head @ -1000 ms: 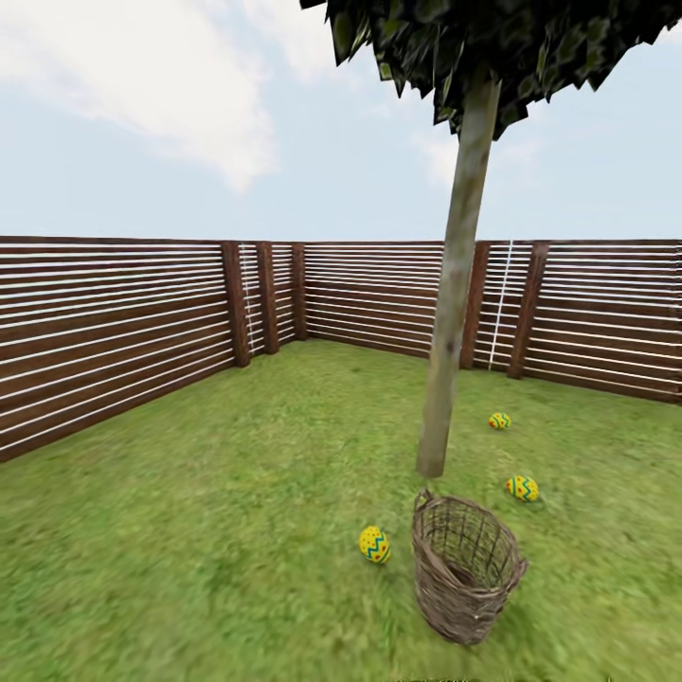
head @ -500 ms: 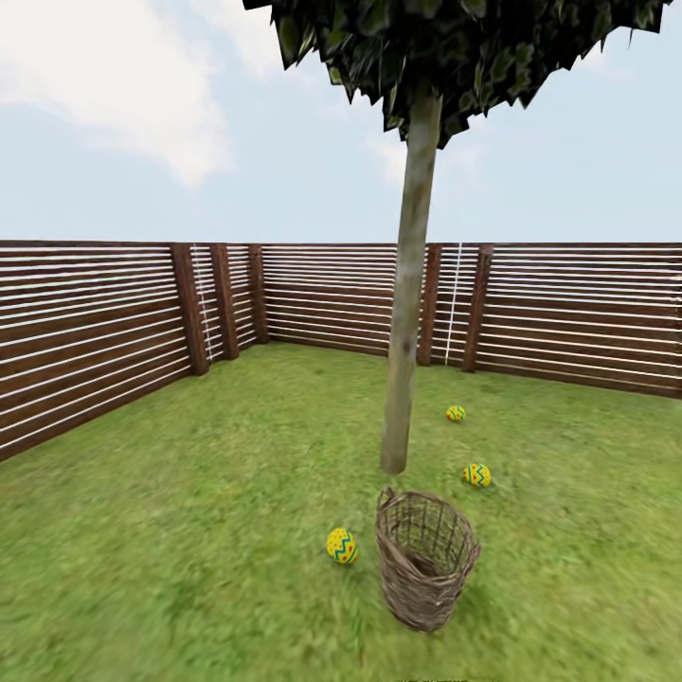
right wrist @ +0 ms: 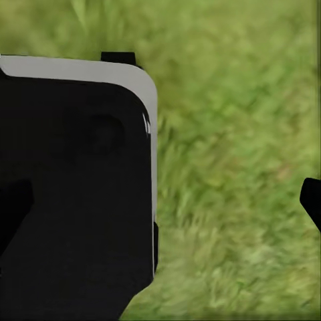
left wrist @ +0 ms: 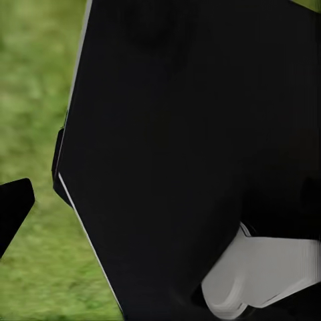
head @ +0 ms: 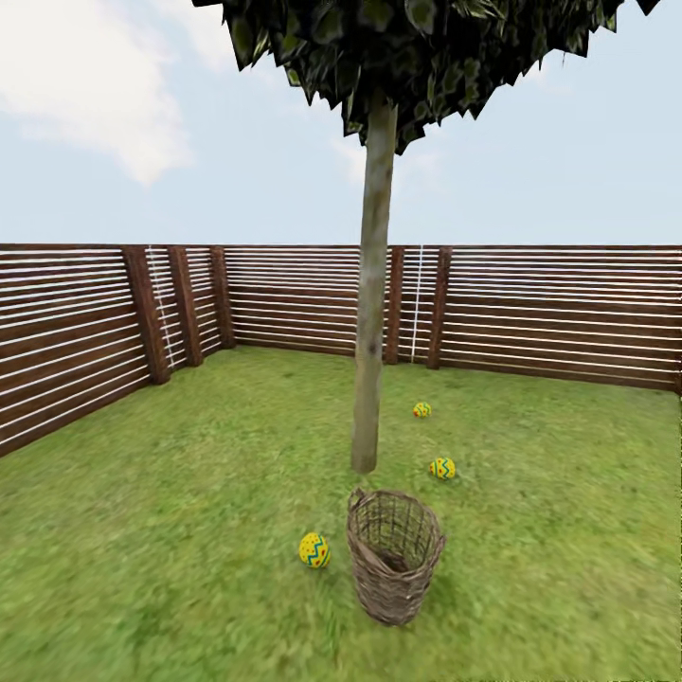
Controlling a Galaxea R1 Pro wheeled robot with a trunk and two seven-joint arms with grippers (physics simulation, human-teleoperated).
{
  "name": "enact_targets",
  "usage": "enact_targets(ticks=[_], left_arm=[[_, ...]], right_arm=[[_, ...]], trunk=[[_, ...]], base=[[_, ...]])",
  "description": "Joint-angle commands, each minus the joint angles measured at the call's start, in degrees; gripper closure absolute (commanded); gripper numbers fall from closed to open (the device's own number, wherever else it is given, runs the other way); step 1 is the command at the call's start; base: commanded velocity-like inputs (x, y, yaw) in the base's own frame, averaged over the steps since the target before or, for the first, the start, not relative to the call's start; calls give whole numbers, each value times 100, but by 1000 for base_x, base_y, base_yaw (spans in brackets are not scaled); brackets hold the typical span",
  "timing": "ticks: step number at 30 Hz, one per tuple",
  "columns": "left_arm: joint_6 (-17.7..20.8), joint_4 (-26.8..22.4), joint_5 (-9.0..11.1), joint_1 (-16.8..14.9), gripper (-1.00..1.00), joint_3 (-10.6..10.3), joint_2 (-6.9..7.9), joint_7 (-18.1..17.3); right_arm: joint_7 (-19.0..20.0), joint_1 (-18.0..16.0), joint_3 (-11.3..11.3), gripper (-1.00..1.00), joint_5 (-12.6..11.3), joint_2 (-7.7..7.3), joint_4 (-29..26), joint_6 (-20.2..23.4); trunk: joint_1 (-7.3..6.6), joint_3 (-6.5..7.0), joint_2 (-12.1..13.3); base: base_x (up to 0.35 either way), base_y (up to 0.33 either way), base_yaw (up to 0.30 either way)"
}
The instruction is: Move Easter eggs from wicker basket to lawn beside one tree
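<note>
In the head view the tree [head: 371, 284] rises from the lawn [head: 170, 530] with its thin pale trunk under a dark leafy crown. The wicker basket [head: 395, 554] stands upright just in front of the trunk's foot, and I see no egg inside it. Three Easter eggs lie on the grass around the tree: one [head: 314, 550] left of the basket, one [head: 441, 468] right of the trunk, one [head: 421, 409] further back. My left gripper [left wrist: 160, 207] and right gripper [right wrist: 160, 200] hang open over grass beside my black body, holding nothing.
The dark slatted fence [head: 530, 313] closes the garden at the back and along the left [head: 66, 350], with thick posts [head: 147, 313]. Open grass spreads left and right of the tree.
The whole head view has shifted left as the camera turned right; tree, basket and eggs keep their places relative to one another.
</note>
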Motion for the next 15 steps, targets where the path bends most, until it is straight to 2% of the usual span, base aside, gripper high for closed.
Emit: enact_targets(ticks=[1,15], left_arm=[[2,10,60,-7,-100,3,0,-19],[-188,10,44,-7,-100,-2,-3,-20]], right_arm=[[-24,-8,-43,-100,62,0,9,9],[7,-8,-18,-100,89,-1,4,44]], trunk=[[-23,12,37],[-330,263,599]], base=[[0,0,-52],[0,0,-8]])
